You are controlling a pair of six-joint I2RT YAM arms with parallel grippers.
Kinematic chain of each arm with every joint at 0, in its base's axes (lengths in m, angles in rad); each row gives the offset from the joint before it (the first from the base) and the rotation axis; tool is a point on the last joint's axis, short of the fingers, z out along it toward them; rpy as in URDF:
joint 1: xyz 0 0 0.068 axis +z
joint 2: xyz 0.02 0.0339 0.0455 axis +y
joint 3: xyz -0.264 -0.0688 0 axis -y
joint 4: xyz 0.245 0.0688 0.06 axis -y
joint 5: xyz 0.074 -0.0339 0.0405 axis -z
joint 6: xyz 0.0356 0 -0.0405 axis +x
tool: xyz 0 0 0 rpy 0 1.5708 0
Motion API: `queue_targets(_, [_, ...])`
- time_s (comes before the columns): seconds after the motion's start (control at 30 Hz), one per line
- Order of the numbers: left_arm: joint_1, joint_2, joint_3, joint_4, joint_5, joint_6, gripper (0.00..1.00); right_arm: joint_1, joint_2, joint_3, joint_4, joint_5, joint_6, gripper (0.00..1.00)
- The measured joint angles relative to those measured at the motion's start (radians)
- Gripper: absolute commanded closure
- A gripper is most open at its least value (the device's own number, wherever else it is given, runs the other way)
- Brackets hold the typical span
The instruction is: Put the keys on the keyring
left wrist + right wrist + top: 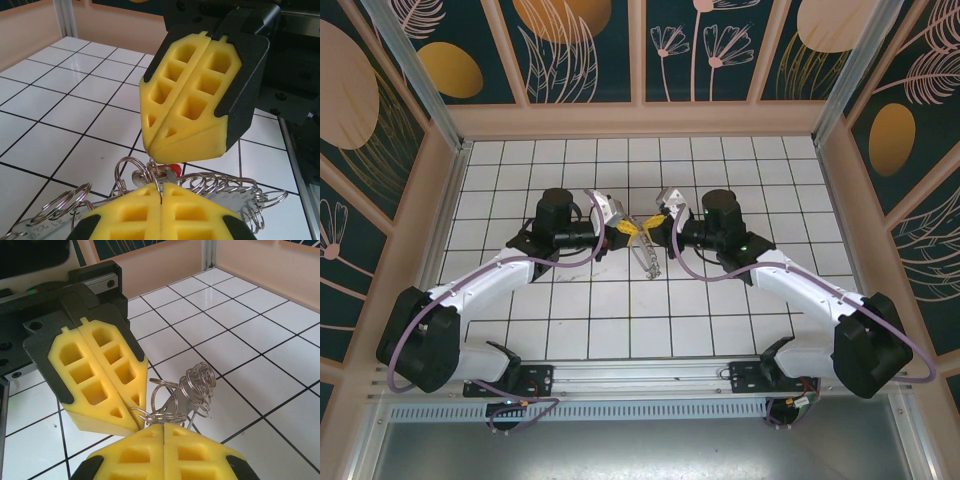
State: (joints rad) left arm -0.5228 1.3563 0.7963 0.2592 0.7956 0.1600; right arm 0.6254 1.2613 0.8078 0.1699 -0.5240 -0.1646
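My two grippers meet tip to tip above the middle of the table, the left gripper [625,232] facing the right gripper [653,225]. The keyring [648,260] hangs between and below them. In the left wrist view the left gripper [161,189] is shut on a thin wire ring at the keyring's [240,197] fringed edge. The right gripper [152,149] hangs just above it, shut, with a ring at its tip. A key with a red tag [172,169] sits among the rings under that tip. In the right wrist view the right gripper [164,429] is shut on rings of the keyring [200,385], with the left gripper [134,416] touching them.
The white tiled table [620,310] lies below the grippers, walled by tan panels on three sides [640,120]. Both arms reach inward from their bases on the rail at the near edge [640,378].
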Motion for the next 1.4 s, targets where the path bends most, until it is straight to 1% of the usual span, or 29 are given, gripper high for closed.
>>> queue_targets(0.1, [0.000, 0.000, 0.000, 0.011, 0.000, 0.004, 1.00, -0.001, 0.001, 0.007, -0.011, -0.005, 0.024, 0.84])
queue_targets(0.17, [0.000, 0.000, -0.003, 0.021, 0.006, 0.004, 1.00, -0.005, 0.003, 0.008, -0.012, -0.002, 0.034, 0.79])
queue_targets(0.27, [-0.001, 0.000, -0.005, 0.029, 0.012, 0.011, 1.00, -0.017, 0.003, 0.008, -0.018, 0.001, 0.040, 0.77])
queue_targets(0.43, [-0.001, 0.000, -0.006, 0.029, 0.029, 0.036, 1.00, -0.036, -0.009, 0.004, -0.021, 0.005, 0.022, 0.76])
queue_targets(0.53, [-0.002, -0.001, -0.006, 0.028, 0.035, 0.070, 1.00, -0.046, -0.055, -0.015, -0.024, 0.002, -0.017, 0.76])
queue_targets(0.67, [-0.003, -0.013, -0.022, 0.026, 0.036, 0.129, 1.00, -0.048, -0.129, -0.045, -0.031, -0.048, -0.110, 0.77])
queue_targets(0.77, [-0.006, -0.015, -0.023, 0.019, 0.043, 0.165, 1.00, -0.048, -0.160, -0.061, -0.042, -0.093, -0.179, 0.82])
queue_targets(0.87, [-0.007, -0.015, -0.023, 0.006, 0.056, 0.189, 1.00, -0.047, -0.161, -0.068, -0.056, -0.119, -0.221, 0.85])
queue_targets(1.03, [-0.007, -0.015, -0.023, -0.006, 0.071, 0.207, 1.00, -0.030, -0.145, -0.069, -0.066, -0.148, -0.249, 0.88])
queue_targets(1.17, [-0.007, -0.015, -0.023, -0.016, 0.081, 0.209, 1.00, -0.019, -0.107, -0.069, -0.071, -0.158, -0.257, 0.88])
queue_targets(1.27, [-0.007, -0.015, -0.022, -0.025, 0.087, 0.211, 1.00, -0.012, -0.090, -0.069, -0.071, -0.158, -0.261, 0.83])
queue_targets(1.4, [-0.007, -0.015, -0.022, -0.028, 0.088, 0.214, 1.00, -0.008, -0.088, -0.069, -0.066, -0.158, -0.277, 0.83])
